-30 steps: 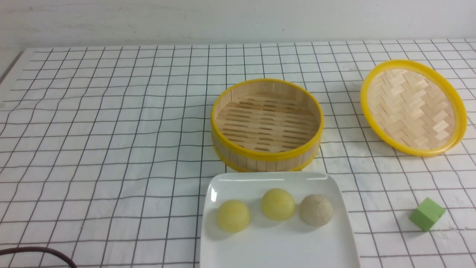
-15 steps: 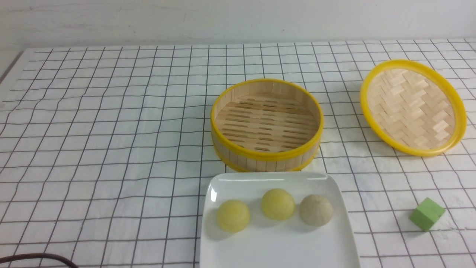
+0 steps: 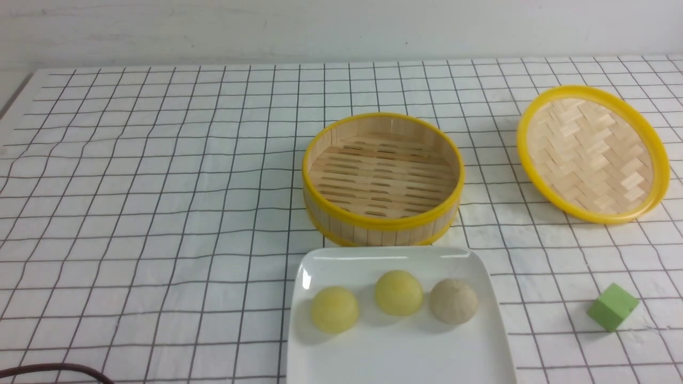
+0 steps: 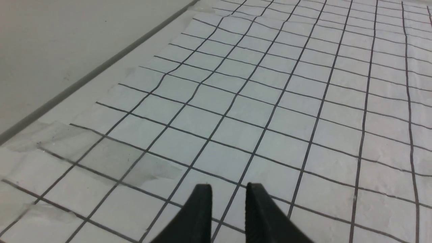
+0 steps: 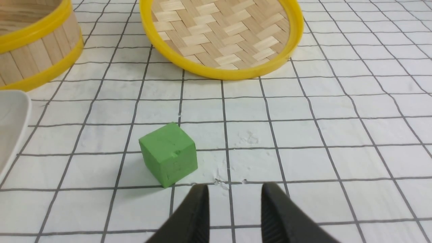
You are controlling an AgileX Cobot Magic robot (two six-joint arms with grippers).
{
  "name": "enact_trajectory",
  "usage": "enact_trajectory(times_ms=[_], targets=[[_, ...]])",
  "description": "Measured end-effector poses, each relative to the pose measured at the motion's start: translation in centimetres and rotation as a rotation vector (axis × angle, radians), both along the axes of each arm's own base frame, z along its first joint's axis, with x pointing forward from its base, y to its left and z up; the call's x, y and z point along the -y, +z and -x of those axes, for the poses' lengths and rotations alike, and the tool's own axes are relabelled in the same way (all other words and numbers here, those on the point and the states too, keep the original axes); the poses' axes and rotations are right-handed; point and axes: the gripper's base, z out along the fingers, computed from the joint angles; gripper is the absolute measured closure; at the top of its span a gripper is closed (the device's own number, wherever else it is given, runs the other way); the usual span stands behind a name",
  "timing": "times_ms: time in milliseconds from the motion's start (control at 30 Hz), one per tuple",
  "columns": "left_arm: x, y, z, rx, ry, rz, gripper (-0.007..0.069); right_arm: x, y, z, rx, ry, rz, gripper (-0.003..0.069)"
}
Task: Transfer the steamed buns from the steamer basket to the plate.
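Steamed buns (image 3: 397,301), all three of them, sit in a loose row on the plate (image 3: 400,357) in the front view: two pale yellow ones to the left and middle, and a beige, rough-topped one (image 3: 453,301) on the right. Each bun stands apart from its neighbour, though the middle and right ones are close. The plate lies at the near edge of the surface (image 3: 149,213), which is covered in a white cloth with a black grid. Just behind the plate stands the steamer basket (image 3: 383,224), its slatted floor bare. Well off to the right, a woven lid (image 3: 592,154) with a yellow rim rests tilted, and a green cube (image 3: 612,306) sits near the right edge. A dark cable (image 3: 53,368) curves in at the lower left corner. Neither arm shows here.

From the left wrist, the left claw (image 4: 228,195) hangs over bare gridded cloth, its two dark tips a narrow gap apart with nothing between them (a patch of clear tape seems to lie on the cloth nearby, though it is faint).

From the right wrist, the right claw (image 5: 233,195) is slightly spread and empty, the green cube (image 5: 168,155) just beside it, the lid (image 5: 222,37) and the basket wall (image 5: 37,50) beyond, and a corner of the plate (image 5: 13,125) at the edge.
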Motion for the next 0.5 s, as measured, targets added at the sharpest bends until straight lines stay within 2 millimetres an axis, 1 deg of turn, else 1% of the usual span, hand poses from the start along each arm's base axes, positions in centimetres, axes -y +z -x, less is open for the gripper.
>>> enact_trajectory(times_ms=[167, 333, 500], targets=[[0.3, 0.2, -0.1, 0.024, -0.035, 0.008, 0.0445, 0.0, 0.0, 0.0, 0.0, 0.0, 0.0, 0.0416], [0.8, -0.1, -0.2, -0.009, -0.089, 0.001, 0.0445, 0.0, 0.0, 0.0, 0.0, 0.0, 0.0, 0.0416], [1.4, -0.2, -0.2, -0.036, -0.176, -0.042, 0.0444, 0.0, 0.0, 0.0, 0.0, 0.0, 0.0, 0.0416]])
